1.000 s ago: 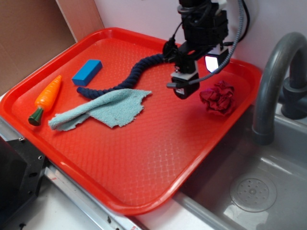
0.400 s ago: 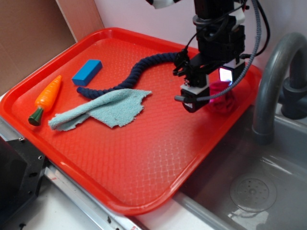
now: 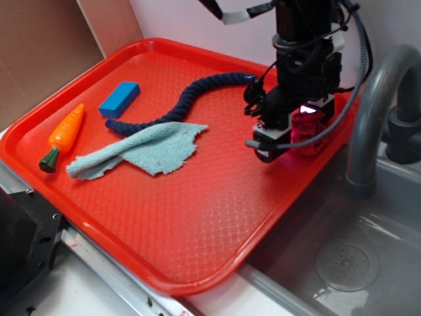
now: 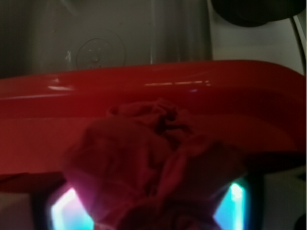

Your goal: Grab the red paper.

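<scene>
Red paper (image 4: 153,163) was seen crumpled by far rim of red tray (image 3: 197,217), near sink. Gripper (image 3: 289,135) was positioned right at it, jaws apart either side. Approach judged done; closing called for next.

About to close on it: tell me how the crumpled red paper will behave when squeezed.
The red paper is loosely wadded with deep creases, so it will probably crush inward rather than resist. It looks light and may slide on the tray. It sits between the end effector fingers.
</scene>
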Controlling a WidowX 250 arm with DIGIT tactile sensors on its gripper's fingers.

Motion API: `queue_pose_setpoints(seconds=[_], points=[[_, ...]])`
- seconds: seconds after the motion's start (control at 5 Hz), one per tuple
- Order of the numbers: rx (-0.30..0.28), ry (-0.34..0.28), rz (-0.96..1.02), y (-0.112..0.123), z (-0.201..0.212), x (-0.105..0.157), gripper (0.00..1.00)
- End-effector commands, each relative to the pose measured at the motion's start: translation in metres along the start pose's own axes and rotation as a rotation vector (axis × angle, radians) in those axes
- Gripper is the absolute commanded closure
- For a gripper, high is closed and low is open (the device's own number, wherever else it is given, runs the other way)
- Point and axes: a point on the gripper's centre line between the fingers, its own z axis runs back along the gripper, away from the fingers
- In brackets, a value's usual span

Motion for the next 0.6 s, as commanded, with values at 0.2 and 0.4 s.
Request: queue_pose_setpoints(seconds=[0.2, 0.4], points=[[0.114, 0.025, 0.25, -0.021, 0.057, -0.016, 1.0], [0.203, 0.074, 0.508, -0.035, 0.107, -0.045, 1.0]])
